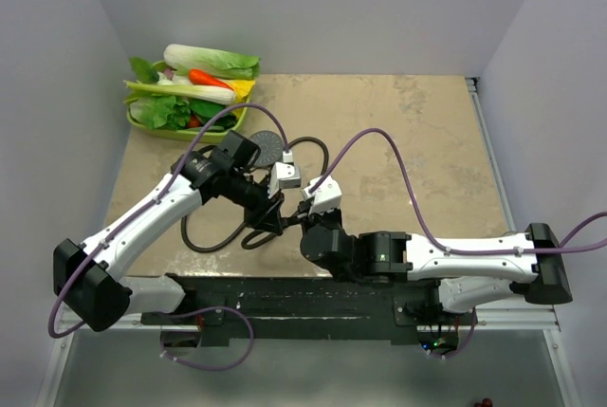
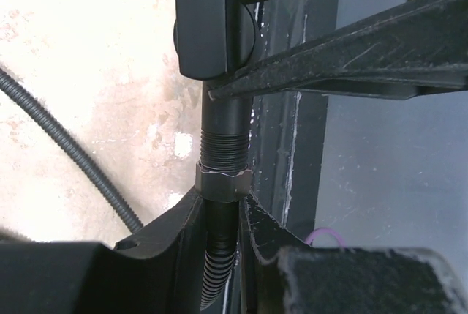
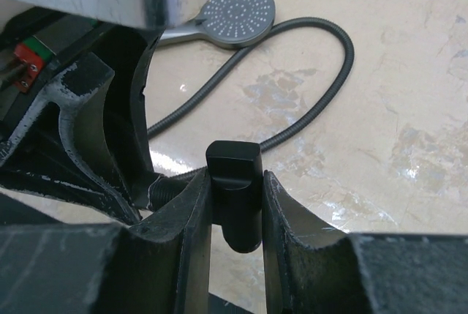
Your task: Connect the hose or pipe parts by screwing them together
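Over at the beige counter's [image 1: 427, 141] far left corner, a green tray [image 1: 235, 122] holds toy vegetables [image 1: 194, 84]; the shower head [image 3: 238, 12] lies just beside it. Toward the near edge, the left end effector [image 2: 219, 219] clamps the hose [image 2: 58, 140] below its nut [image 2: 223, 181], and the right end effector [image 3: 235, 204] clamps a black threaded fitting [image 3: 234, 167]. Pale walls [image 1: 285, 9] enclose it.

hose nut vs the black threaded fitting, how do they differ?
Shape: black fitting is a blocky head with a bare threaded stub; hose nut is a small hex collar. Hold: right fingers clamp the fitting; left fingers grip the hose just below the nut. Both dark, lined up, nut at the thread's end.
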`<state>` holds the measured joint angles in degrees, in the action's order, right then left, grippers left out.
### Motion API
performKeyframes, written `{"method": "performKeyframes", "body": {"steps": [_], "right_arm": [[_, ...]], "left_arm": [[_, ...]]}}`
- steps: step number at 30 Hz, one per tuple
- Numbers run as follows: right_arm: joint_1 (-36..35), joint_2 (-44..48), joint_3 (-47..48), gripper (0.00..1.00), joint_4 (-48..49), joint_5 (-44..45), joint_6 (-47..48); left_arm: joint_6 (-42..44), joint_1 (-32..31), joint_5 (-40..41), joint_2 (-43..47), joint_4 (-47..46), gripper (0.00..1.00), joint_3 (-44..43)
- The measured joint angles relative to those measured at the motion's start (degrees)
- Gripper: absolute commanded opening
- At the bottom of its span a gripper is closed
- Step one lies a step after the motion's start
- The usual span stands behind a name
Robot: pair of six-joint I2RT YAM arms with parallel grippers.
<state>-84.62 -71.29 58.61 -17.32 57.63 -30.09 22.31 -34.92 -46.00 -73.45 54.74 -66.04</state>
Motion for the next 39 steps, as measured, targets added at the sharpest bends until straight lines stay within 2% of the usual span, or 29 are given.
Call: {"method": "performKeyframes", "body": {"steps": [6, 18, 27, 39], "right_arm": [[0.13, 0.07, 1.31, 0.0, -4.85, -3.17, -2.84], [1.11, 0.7, 1.44, 0.0, -7.15, -6.97, -8.74], [4.66, 6.86, -3.37, 0.0, -4.5, -16.76, -10.01], [7.08, 6.97, -6.62, 0.0, -3.08, -25.75, -10.69]], "left_arm": [[0.85, -0.81, 2.05, 0.61, -0.74, 0.0, 1.14], [1.03, -0.9, 4.87, 2.64, -1.07, 0.0, 2.01], [4.68, -1.68, 4.35, 2.93, -1.92, 0.0, 2.54], [9.51, -6.12, 7.61, 2.99, -1.92, 0.0, 7.06]]}}
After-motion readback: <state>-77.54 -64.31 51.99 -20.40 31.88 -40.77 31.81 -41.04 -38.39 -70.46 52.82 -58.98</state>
